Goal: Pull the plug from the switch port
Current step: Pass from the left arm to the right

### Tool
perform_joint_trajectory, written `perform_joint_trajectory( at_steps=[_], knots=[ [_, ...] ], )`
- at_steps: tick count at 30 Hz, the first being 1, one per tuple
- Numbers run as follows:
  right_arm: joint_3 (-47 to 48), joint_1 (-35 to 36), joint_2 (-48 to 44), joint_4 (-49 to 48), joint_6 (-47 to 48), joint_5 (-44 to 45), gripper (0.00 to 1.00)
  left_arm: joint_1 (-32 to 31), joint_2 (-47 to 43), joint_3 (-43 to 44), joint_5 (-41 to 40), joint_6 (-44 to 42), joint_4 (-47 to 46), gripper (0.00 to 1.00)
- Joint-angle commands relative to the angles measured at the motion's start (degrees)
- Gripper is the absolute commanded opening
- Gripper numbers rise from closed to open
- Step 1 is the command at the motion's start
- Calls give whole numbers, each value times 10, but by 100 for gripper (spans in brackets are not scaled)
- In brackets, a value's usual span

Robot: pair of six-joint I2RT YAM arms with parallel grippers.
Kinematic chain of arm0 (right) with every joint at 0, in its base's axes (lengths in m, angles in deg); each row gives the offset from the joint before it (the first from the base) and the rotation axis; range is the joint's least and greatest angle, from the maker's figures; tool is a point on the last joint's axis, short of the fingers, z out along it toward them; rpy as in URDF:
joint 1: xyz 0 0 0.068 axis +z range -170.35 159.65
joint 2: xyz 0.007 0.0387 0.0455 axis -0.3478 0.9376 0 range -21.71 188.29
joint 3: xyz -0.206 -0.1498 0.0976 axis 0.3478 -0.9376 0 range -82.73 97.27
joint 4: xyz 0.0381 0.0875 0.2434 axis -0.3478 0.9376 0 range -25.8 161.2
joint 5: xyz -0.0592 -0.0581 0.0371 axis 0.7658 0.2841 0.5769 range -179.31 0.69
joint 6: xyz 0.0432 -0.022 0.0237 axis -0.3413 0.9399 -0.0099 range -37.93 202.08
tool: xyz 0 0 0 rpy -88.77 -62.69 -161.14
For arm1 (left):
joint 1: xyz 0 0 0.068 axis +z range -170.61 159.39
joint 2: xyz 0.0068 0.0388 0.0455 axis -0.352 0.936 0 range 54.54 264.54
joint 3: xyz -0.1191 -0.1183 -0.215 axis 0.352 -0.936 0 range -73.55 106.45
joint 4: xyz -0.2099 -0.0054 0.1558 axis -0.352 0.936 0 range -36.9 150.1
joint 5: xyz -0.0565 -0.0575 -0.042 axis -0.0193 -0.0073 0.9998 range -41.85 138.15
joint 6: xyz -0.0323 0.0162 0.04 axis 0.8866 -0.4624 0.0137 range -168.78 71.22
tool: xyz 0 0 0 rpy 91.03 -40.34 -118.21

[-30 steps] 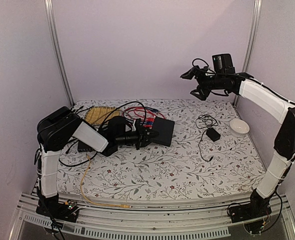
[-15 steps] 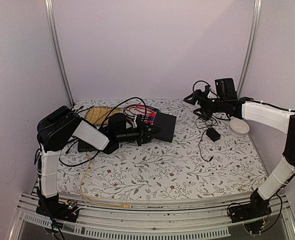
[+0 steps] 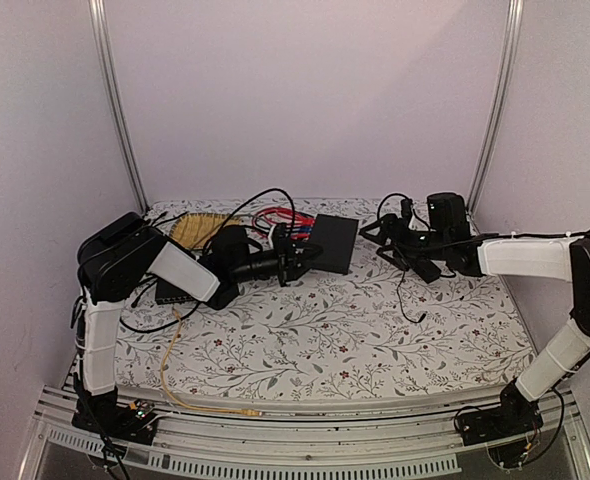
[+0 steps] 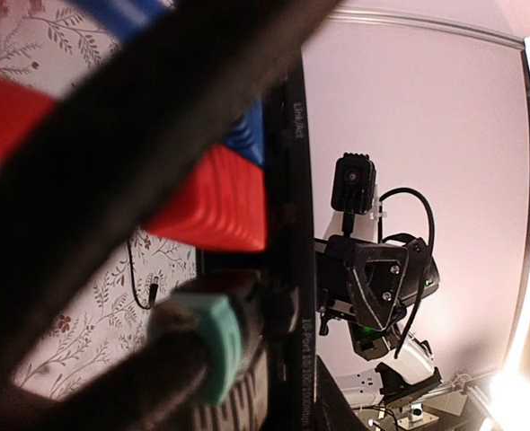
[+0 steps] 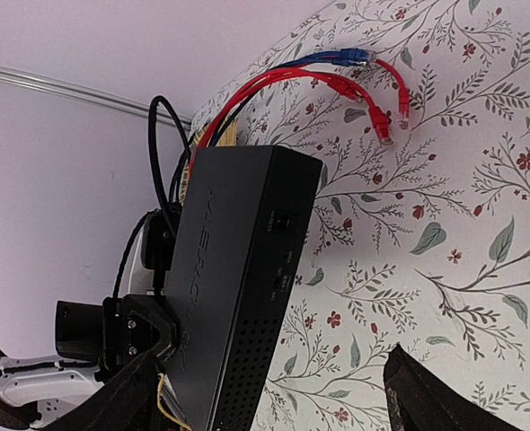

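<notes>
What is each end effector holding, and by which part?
Left end effector is at the switch, by the green plug; its grip cannot be told. Right end effector: open, empty.

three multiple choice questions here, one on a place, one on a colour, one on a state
1. Where is the black switch? A beside the left arm's base; B between the two grippers; C beside the right arm's base.
2. What colour is the cable trailing over the table's near edge? A green; B white; C yellow.
3. How is the right gripper? A open, empty; B shut on a red cable; C shut on the switch.
Key: 1 B, the left gripper is at its port edge, the right one opposite. 2 C, yellow from above. 3 A, its fingers stand wide apart.
</notes>
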Motion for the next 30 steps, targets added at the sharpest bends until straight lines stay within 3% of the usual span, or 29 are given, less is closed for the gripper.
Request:
perform_joint_trajectory(
  at_steps=[1, 20, 30],
  knots=[
    [-15, 12, -8, -91, -26, -26, 84, -4, -10, 17, 35, 14, -145, 0],
    [-11, 22, 61, -194, -75, -69, 83, -15, 4, 25, 51, 62, -200, 0],
    [2, 30, 107, -260, -110, -103, 76, -22, 8, 33, 66, 55, -194, 0]
  ],
)
